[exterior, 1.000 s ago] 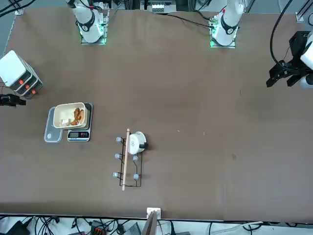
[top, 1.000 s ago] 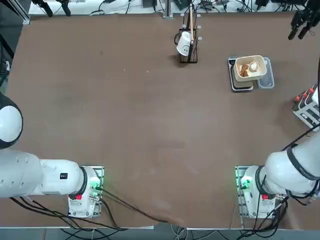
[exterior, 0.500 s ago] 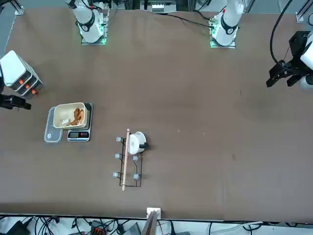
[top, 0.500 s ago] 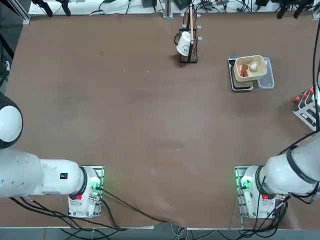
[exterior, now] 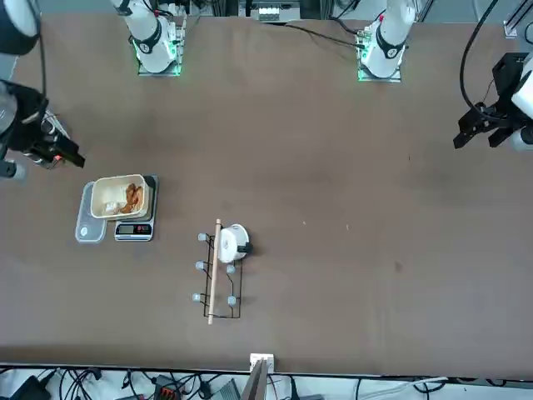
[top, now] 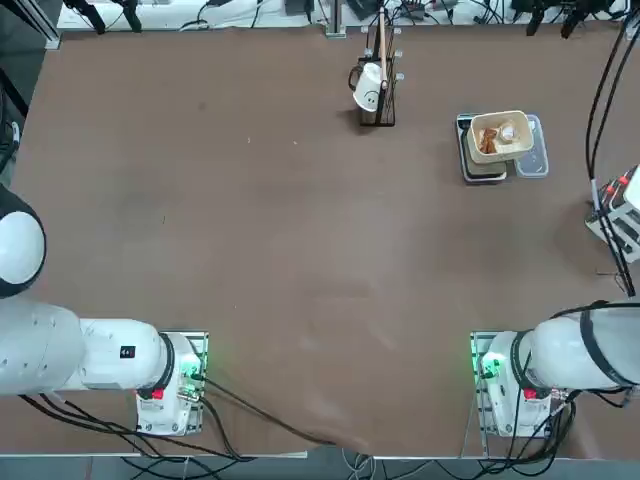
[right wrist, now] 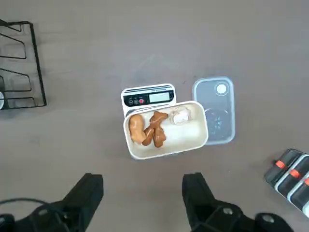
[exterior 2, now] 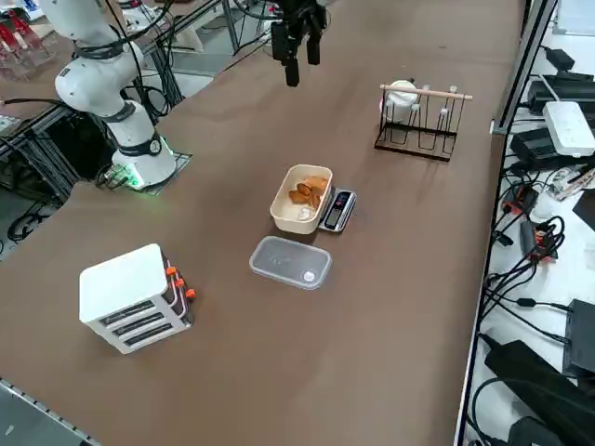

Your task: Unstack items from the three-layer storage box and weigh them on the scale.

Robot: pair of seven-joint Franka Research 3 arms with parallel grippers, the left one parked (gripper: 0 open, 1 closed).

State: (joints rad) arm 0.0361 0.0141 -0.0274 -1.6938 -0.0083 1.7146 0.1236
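The scale (right wrist: 148,96) carries a cream tub (right wrist: 193,137). In the tub lie the items: brown lumpy pieces (right wrist: 147,129) and a pale roundish piece (right wrist: 181,115). My right gripper (right wrist: 145,193) hangs high above the table, on the robot's side of the tub, open and empty. It also shows in the right side view (exterior 2: 302,58) and at the far edge of the top view (top: 550,15). The three-layer storage box (exterior 2: 135,297) stands white-topped near the table's right edge (top: 622,215), apart from the gripper.
A clear plastic tray (exterior 2: 290,263) lies flat beside the scale. A dark wire stand with a white cup (top: 375,85) sits at the far middle of the brown table (top: 300,250). My right arm's base (top: 515,375) stands at the near right.
My right gripper has drifted left along the far edge in the top view. In the front view the arm has swung in over the storage box. Tub and scale have not moved.
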